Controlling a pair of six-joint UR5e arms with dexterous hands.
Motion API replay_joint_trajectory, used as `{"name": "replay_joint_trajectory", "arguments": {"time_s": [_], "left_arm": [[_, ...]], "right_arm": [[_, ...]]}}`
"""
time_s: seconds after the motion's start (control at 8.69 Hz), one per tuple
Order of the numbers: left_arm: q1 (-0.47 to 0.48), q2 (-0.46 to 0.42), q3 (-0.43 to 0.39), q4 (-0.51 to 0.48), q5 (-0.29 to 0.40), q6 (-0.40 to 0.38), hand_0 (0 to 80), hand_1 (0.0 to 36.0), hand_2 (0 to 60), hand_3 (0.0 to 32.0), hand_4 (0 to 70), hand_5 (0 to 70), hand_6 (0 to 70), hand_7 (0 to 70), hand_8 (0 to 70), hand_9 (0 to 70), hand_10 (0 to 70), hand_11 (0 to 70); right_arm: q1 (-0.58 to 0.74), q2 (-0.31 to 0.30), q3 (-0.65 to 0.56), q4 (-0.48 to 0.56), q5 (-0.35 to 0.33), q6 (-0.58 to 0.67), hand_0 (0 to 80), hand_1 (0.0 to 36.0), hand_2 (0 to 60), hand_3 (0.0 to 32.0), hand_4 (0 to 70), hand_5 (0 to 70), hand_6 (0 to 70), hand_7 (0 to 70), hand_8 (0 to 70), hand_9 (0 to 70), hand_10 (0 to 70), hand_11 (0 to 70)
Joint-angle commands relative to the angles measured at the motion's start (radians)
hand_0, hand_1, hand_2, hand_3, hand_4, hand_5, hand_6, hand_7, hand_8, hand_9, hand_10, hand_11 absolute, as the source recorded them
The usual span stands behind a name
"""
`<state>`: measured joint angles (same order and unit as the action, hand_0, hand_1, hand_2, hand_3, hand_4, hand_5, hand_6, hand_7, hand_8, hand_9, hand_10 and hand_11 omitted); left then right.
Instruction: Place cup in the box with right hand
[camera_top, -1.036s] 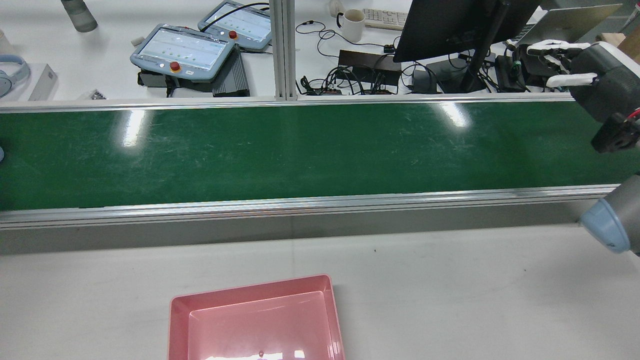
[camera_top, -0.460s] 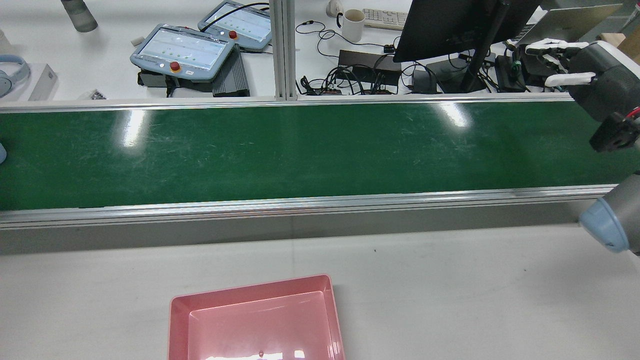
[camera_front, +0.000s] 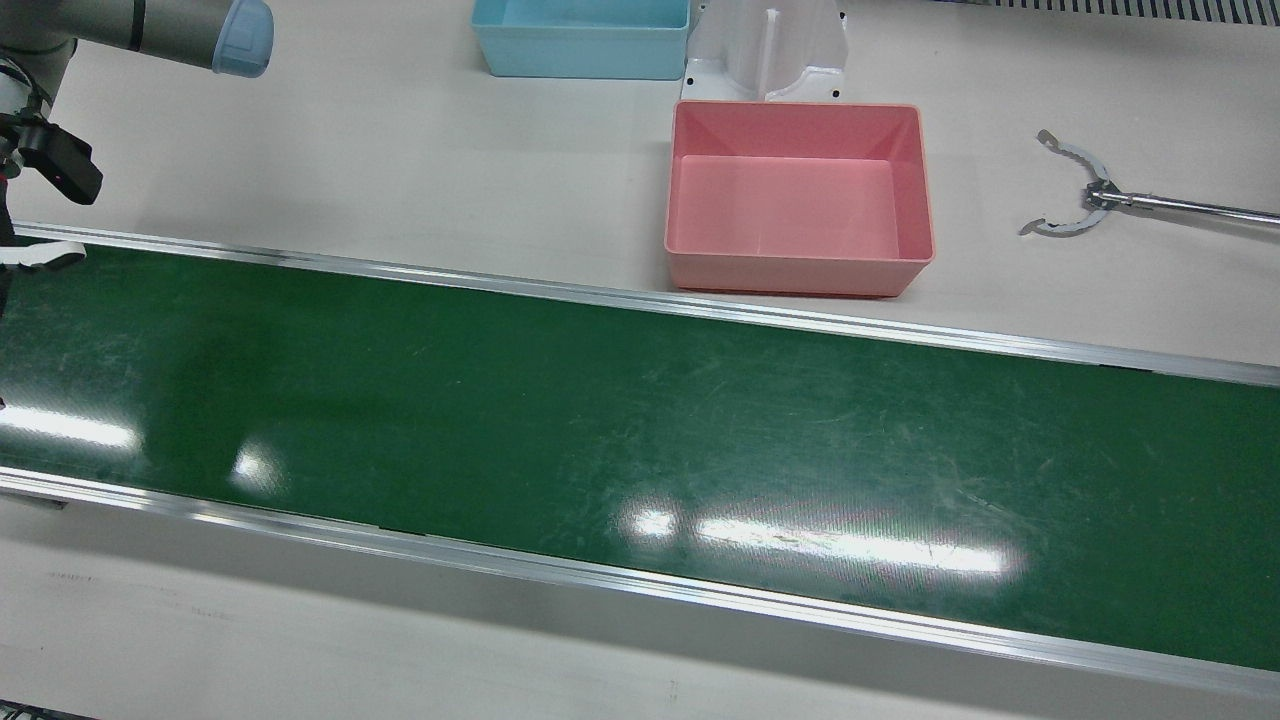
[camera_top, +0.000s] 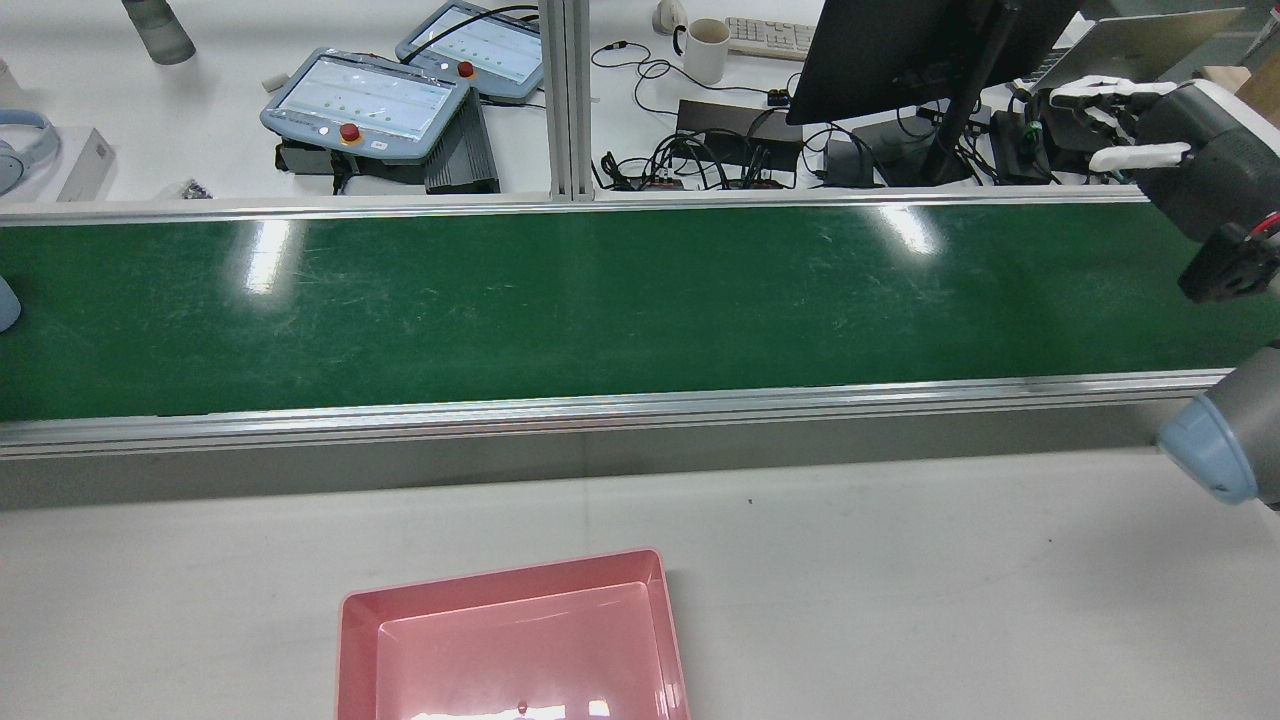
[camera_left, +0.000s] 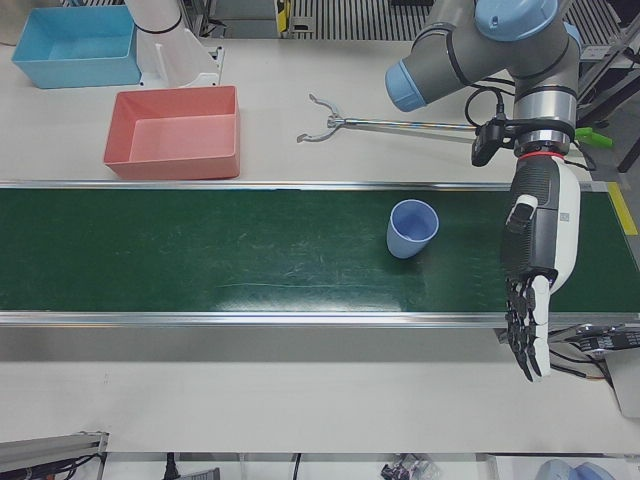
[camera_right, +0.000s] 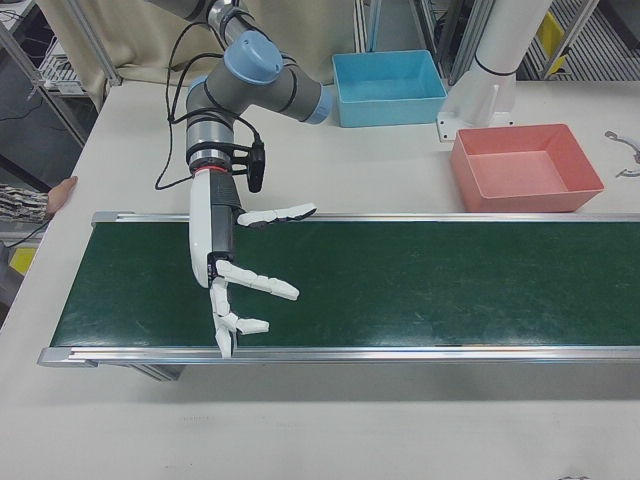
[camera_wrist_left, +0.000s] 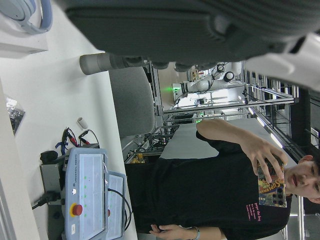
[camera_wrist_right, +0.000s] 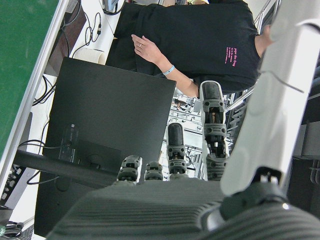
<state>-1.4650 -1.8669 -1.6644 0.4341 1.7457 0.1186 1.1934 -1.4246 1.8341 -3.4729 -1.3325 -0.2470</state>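
Creeping in, cup (camera_top: 5, 303) is cut off at rear view's left edge.

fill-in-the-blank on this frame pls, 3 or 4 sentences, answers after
1. The blue cup stands on the green ____.
2. The pink box holds ____.
3. The right hand hangs over the belt with its fingers ____.
4. Beside the pink box, farther from the cup, sits a ____ box.

Answers: belt; nothing; spread open; blue
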Motion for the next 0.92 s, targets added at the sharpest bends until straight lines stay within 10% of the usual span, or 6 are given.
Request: {"name": "replay_joint_trajectory", "arguments": {"time_s": [0.0,0.81], "left_arm": [[0.0,0.0,0.0,0.0,0.0,0.001,0.0,0.0,0.0,0.0,0.0,0.0,0.0,0.0,0.0,0.0,0.0,0.0],[0.0,0.0,0.0,0.0,0.0,0.0,0.0,0.0,0.0,0.0,0.0,0.0,0.0,0.0,0.0,0.0,0.0,0.0]], "right_arm": [[-0.001,0.001,0.001,0.0,0.0,0.0,56.4,11.3,0.0,0.0,37.8,4.9,8.2,41.2,1.5,8.9,5.6,9.6],[-0.001,0.003,0.002,0.002,0.0,0.0,56.3,11.4,0.0,0.0,38.6,4.9,8.5,42.3,1.7,9.3,5.8,10.0]]}}
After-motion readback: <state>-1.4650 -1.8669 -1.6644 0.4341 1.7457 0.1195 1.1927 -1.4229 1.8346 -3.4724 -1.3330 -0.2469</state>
